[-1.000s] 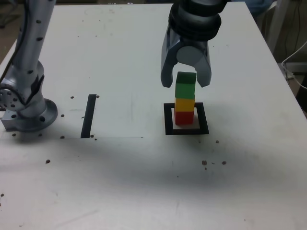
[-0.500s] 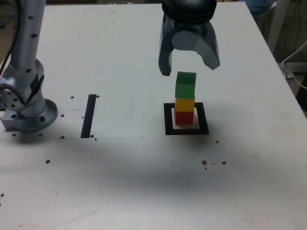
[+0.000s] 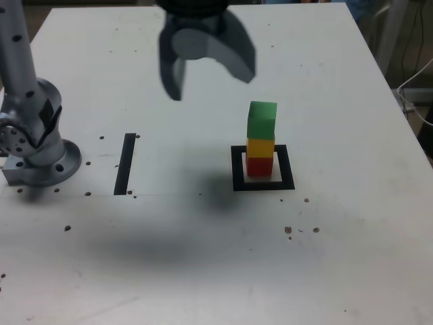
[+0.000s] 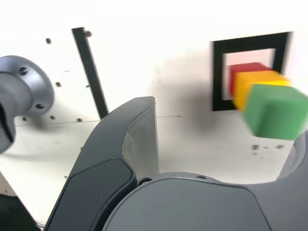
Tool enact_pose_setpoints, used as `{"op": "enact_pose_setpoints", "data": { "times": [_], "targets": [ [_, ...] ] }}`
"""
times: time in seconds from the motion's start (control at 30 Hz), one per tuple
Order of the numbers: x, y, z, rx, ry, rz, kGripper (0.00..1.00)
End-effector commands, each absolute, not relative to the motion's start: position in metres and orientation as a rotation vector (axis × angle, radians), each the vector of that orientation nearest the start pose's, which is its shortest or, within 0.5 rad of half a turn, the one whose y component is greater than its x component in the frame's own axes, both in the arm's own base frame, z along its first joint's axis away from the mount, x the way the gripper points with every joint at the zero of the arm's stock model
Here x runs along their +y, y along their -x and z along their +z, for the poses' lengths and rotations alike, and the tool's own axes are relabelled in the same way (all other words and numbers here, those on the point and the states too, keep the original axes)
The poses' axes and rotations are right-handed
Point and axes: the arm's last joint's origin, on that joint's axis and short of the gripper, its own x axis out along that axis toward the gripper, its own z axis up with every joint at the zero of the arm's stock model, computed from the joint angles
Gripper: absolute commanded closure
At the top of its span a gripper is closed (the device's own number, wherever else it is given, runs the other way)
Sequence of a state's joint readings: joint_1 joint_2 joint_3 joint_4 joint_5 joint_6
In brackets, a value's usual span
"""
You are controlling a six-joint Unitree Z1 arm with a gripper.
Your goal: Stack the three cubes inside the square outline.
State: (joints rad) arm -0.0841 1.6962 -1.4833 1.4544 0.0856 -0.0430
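Green cube [image 3: 262,120] tops yellow cube [image 3: 260,147] and red cube [image 3: 259,166] inside the square outline [image 3: 237,169]; they look light and rigid, best pinched on flat opposite sides. End effector [image 3: 206,68] hangs spread, empty.

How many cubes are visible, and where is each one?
3, in one stack inside the square outline: red cube at the bottom, yellow cube in the middle, green cube on top. None seems hidden.

Bright overhead light washes out the white table [image 3: 338,257], nearly blown out in the wrist view. Soft grey shadows lie below the blurred hand [image 3: 206,64]. The green cube [image 4: 274,111] is smeared.
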Motion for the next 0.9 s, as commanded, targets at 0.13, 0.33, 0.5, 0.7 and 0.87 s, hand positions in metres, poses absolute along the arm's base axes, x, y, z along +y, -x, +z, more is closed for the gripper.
{"op": "enact_pose_setpoints", "data": {
  "times": [0.13, 0.33, 0.5, 0.7, 0.87],
  "targets": [
    [-0.002, -0.222, 0.317, 1.692, -0.072, 0.052, 0.01],
    [0.012, -0.195, 0.284, 1.75, -0.031, 0.07, 0.01],
    [0.015, -0.176, 0.267, 1.757, -0.027, 0.082, 0.01],
    [0.011, -0.154, 0.251, 1.786, 0.006, 0.048, 0.0],
    [0.003, -0.143, 0.248, 1.794, 0.021, -0.013, 0.0]
  ]
}}
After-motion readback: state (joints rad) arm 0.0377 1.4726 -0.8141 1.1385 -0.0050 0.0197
